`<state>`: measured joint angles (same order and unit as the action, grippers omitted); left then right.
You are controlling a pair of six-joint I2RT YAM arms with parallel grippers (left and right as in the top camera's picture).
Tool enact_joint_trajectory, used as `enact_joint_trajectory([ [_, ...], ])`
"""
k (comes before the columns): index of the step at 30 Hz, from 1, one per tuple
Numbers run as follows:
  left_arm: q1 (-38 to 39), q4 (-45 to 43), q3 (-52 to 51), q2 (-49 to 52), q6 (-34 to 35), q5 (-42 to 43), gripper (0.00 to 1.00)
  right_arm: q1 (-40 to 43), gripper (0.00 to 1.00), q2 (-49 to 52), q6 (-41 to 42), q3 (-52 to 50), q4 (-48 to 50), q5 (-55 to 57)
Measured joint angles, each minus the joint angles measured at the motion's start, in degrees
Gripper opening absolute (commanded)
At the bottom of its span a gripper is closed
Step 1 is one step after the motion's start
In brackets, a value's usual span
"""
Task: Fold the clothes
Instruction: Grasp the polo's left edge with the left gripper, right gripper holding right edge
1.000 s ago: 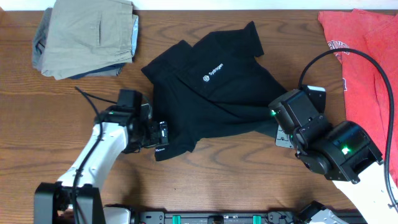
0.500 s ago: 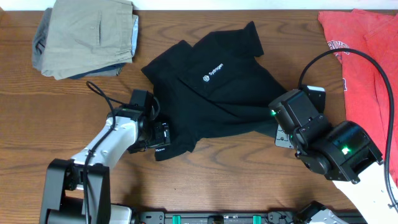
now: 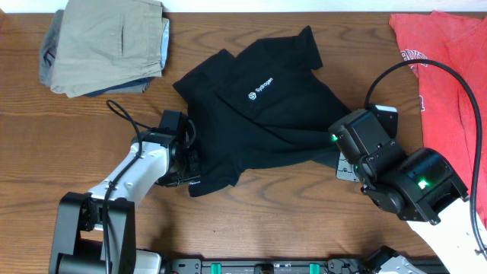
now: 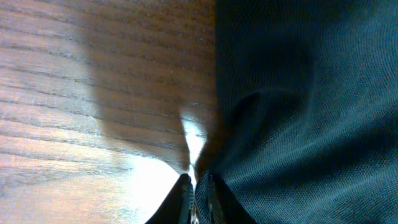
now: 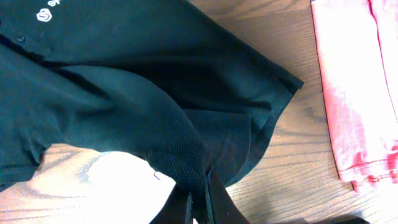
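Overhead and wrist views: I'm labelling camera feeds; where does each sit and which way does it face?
Overhead: above the table, looking straight down on the black shirt; both arms show, left hand, right hand.
Left wrist: on the left arm, looking along closed fingers at the shirt's edge.
Right wrist: on the right arm, looking past closed fingers at shirt and red-orange T-shirt.
Shared: all see the shirt.

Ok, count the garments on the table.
At least 4: black shirt centre, folded khaki trousers top left with blue-grey clothing showing beneath, red T-shirt right edge, partly out of frame. Others may hide under the trousers.
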<state>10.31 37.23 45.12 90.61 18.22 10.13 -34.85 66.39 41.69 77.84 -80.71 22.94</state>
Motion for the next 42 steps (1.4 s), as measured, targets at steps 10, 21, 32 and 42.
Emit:
enact_joint_trajectory([
  [10,0.0,0.02,0.0,0.0,-0.44,0.48,0.56,0.0,0.05,-0.02,0.0,0.0,0.0,0.0],
  [21,0.0,0.07,-0.09,0.0,0.0,6.6,0.73,0.0,0.05,0.0,0.0,0.0,0.02,0.0],
  [32,0.0,0.24,-0.85,-0.02,0.0,7.54,0.65,0.0,0.05,0.0,0.0,0.0,0.28,0.0],
  [42,0.02,0.35,-1.53,0.0,0.11,7.52,0.06,0.0,0.06,-0.02,0.0,0.0,0.87,0.0],
])
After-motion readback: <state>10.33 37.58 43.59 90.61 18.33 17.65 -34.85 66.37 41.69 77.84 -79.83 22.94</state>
